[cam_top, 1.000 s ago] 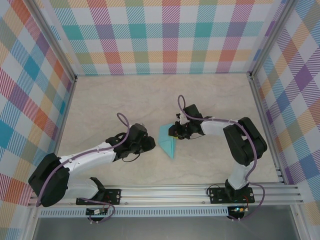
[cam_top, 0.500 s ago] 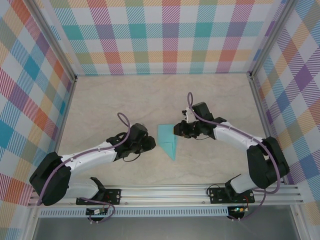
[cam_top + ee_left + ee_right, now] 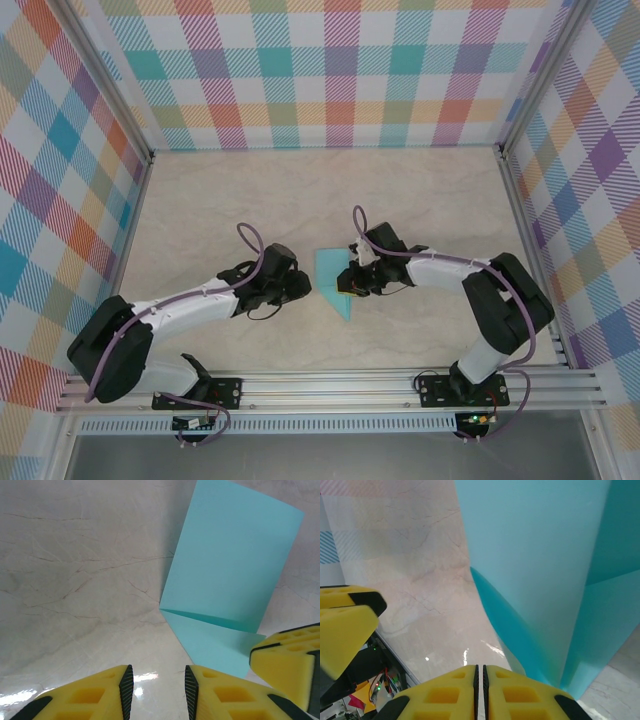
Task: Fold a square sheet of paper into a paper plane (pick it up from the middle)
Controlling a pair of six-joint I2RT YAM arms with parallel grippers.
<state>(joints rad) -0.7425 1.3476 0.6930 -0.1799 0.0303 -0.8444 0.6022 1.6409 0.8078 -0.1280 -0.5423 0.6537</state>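
The square sheet of paper lies creased on the table's middle, a light-turquoise shape tapering to a point at its near end. In the left wrist view the paper shows a diagonal fold line. My left gripper rests just left of it, open, with bare table between its fingers. My right gripper sits at the sheet's right edge. Its jaws are shut to a thin slit, and a raised, curved flap of the paper stands right beside them. I see no paper in the slit.
Plaid walls enclose the marble-pattern table on three sides. An aluminium rail with both arm bases runs along the near edge. The right gripper's yellow finger shows close to the left one, at the paper's near corner.
The right gripper drew back to the right off the paper, then returned to its right edge, and its jaws closed. The left arm barely moved.
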